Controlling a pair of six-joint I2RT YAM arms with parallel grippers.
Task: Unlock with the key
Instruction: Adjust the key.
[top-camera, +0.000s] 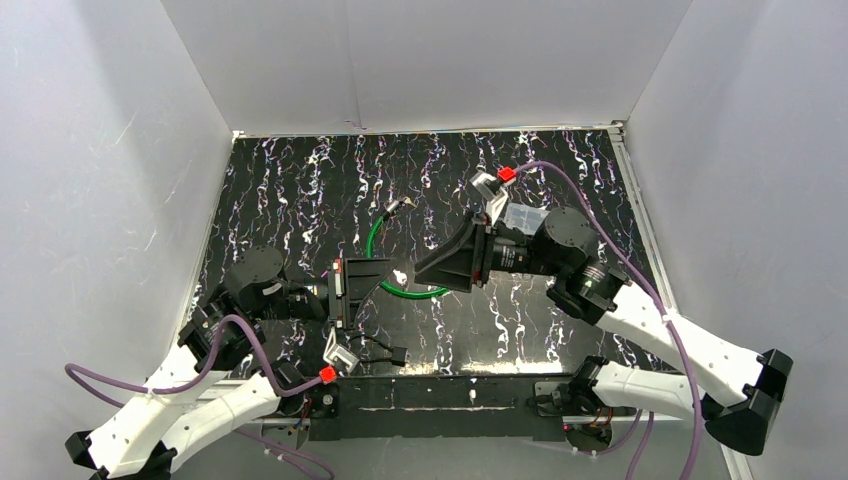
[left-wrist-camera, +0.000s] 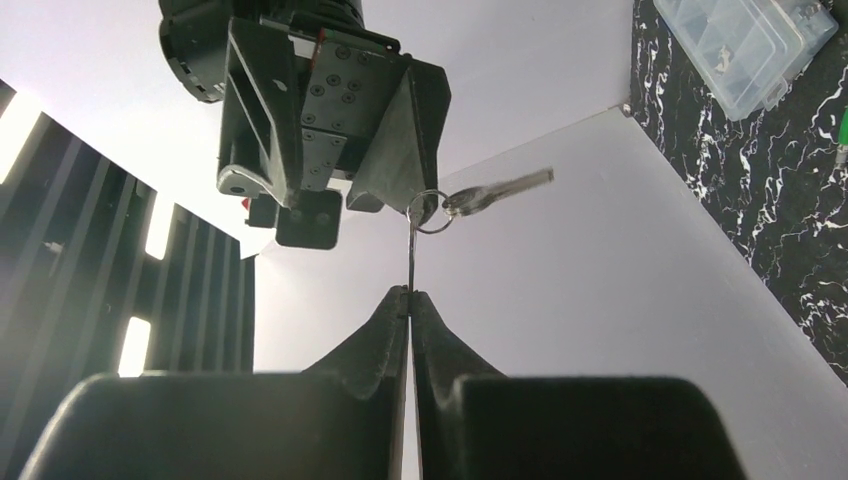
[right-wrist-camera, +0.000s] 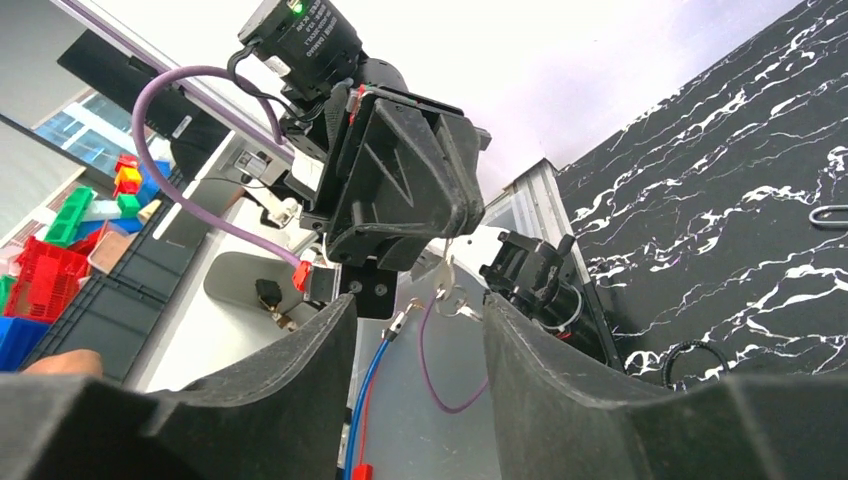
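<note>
Nearest the overhead camera, the two arm bases sit at the bottom edge of the black marbled table (top-camera: 300, 190), which has white walls on three sides. The left gripper (top-camera: 385, 278) and the right gripper (top-camera: 422, 270) face each other mid-table, tips close together, with a small pale key (top-camera: 400, 275) between them. A green cable lock (top-camera: 378, 238) curves on the table behind and under that meeting point. Bare table lies toward the far wall and off to the right. This view does not show how either pincer stands. The left wrist camera does: the left fingers (left-wrist-camera: 395, 320) are pressed together on the key blade, seen edge-on as a thin upright line. A key ring (left-wrist-camera: 430, 212) sits at the top of the blade, and a second key (left-wrist-camera: 497, 190) sticks out sideways from it. The right gripper hangs just beyond, almost touching the ring. A clear plastic box (left-wrist-camera: 750, 40) lies on the table in the upper right corner, seen in no other view. The right wrist camera shows the right fingers (right-wrist-camera: 300, 390) spread wide with nothing between them touching either pad. The key bunch hangs in that gap, under the left gripper, which fills the middle. Coloured storage bins (right-wrist-camera: 60, 230) show past the table edge on the left.
</note>
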